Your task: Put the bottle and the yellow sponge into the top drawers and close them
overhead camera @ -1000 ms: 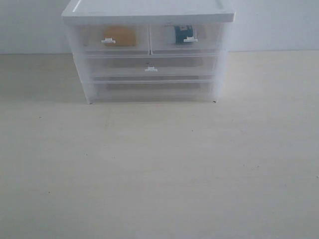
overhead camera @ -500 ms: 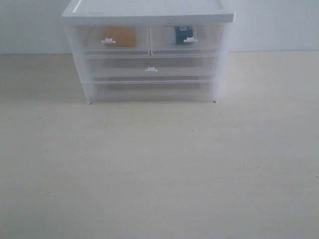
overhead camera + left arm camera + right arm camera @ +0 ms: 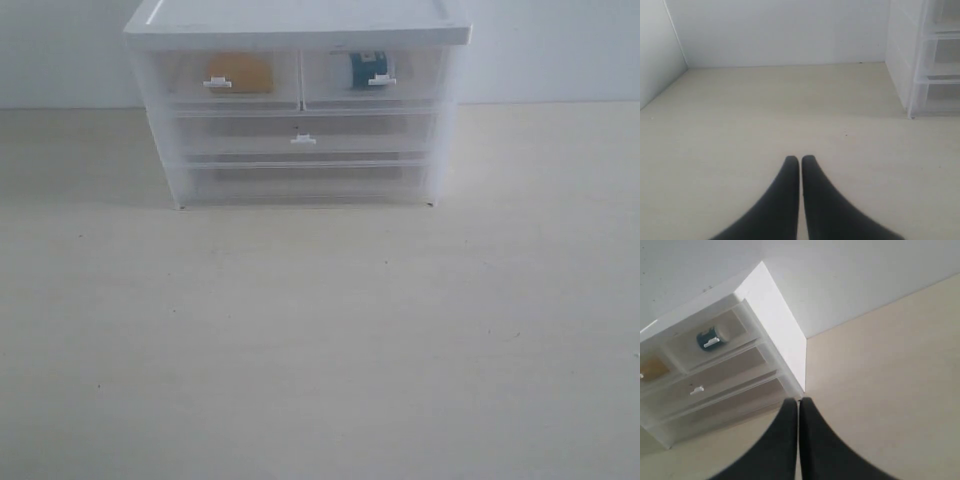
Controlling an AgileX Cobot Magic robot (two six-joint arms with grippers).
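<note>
**Task status**

- The yellow sponge point(image 3: 240, 73) lies inside the left top drawer point(image 3: 185, 90) of the translucent cabinet point(image 3: 300, 22).
- The bottle point(image 3: 366, 66) lies on its side inside the right top drawer point(image 3: 425, 88).
- Both drawer fronts sit flush with the cabinet face. Each carries a small white handle point(image 3: 217, 83) that lines up with the frame, so both top drawers read as closed.
- The full-width middle drawer point(image 3: 300, 128) and the one below it also appear closed.
- Judged from this arrangement, every step is done: both items are stowed and both drawers are shut. No work on the objects appears to be left. At most, the arms may need to be parked.

**Tool state**

- Left tool point(image 3: 800, 160): clenched, with the fingertips pressed together and nothing between them. It is held over bare tabletop point(image 3: 320, 340), beside the cabinet and well apart from it.
- Right tool point(image 3: 798, 401): clenched and empty. Its wrist view looks past the tips toward a front corner of the cabinet, with no contact.
- Neither tool appears in the exterior view.

**Labels and writing**

- The bottle carries a teal-blue label band. It shows through the clear drawer front and is partly covered by the handle.
- No text or brand on the label can be read, because the marking is too small and blurred.
- No lettering is visible on the cabinet, the drawers or the sponge.
</note>
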